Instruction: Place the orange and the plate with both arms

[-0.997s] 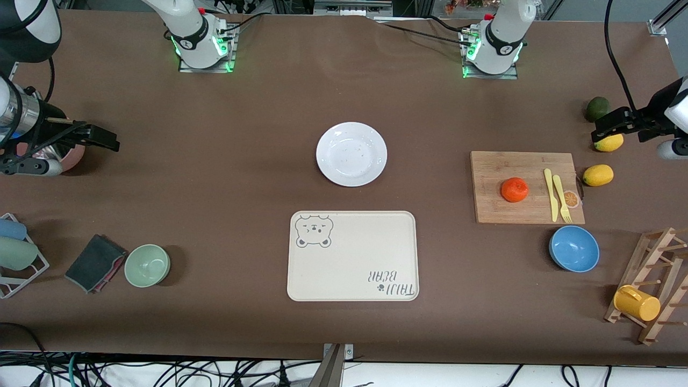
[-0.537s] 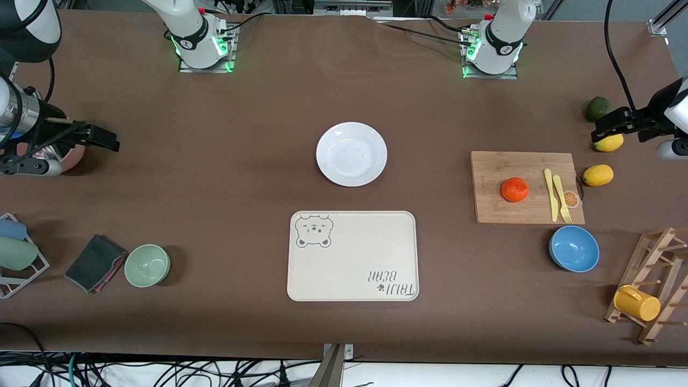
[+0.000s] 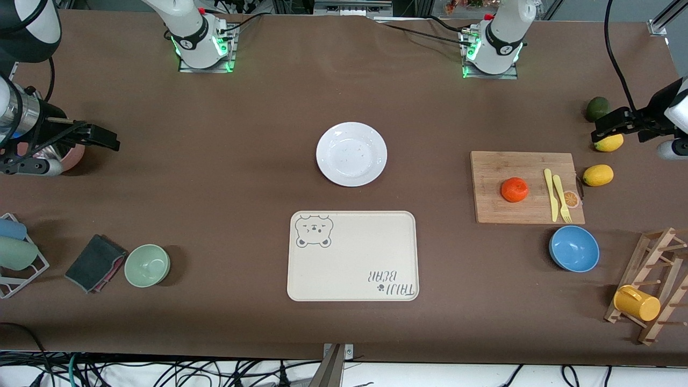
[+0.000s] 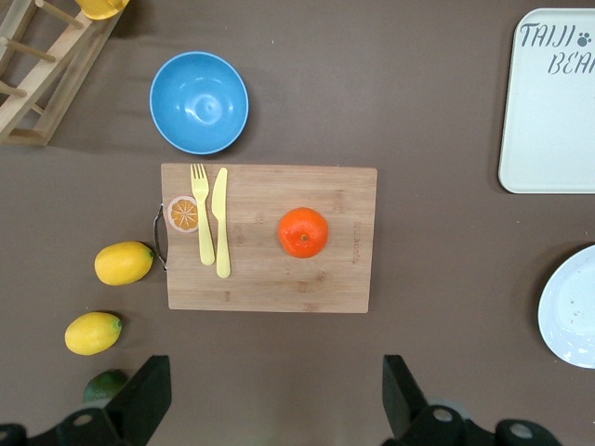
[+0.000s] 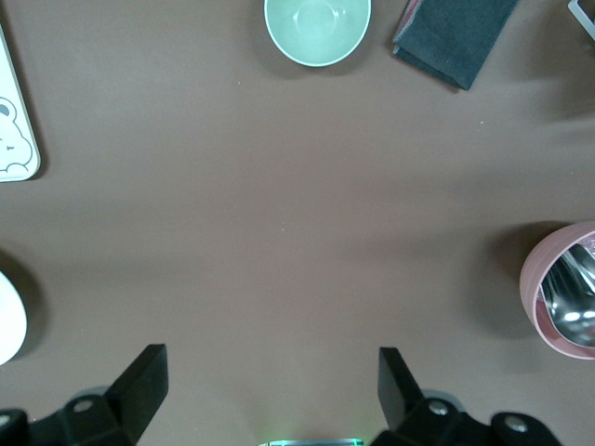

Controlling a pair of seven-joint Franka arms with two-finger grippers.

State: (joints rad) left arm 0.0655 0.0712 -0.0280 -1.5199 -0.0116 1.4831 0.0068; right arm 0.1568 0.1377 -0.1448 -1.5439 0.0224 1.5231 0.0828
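Note:
The orange (image 3: 514, 190) lies on a wooden cutting board (image 3: 500, 172) toward the left arm's end of the table; it also shows in the left wrist view (image 4: 303, 232). The white plate (image 3: 351, 153) sits mid-table, farther from the front camera than the cream bear-print tray (image 3: 352, 255). Its rim shows in the left wrist view (image 4: 569, 307) and the right wrist view (image 5: 7, 330). My left gripper (image 3: 607, 128) (image 4: 276, 409) is open and empty, up over a lemon (image 3: 609, 143). My right gripper (image 3: 102, 138) (image 5: 270, 395) is open and empty, up beside a pink bowl (image 3: 75, 156).
A yellow knife and fork (image 3: 556, 194) lie on the board. A blue bowl (image 3: 574, 248), a second lemon (image 3: 597, 174), an avocado (image 3: 596, 108) and a wooden rack with a yellow mug (image 3: 637, 302) are near it. A green bowl (image 3: 147, 265) and dark cloth (image 3: 95, 263) lie at the right arm's end.

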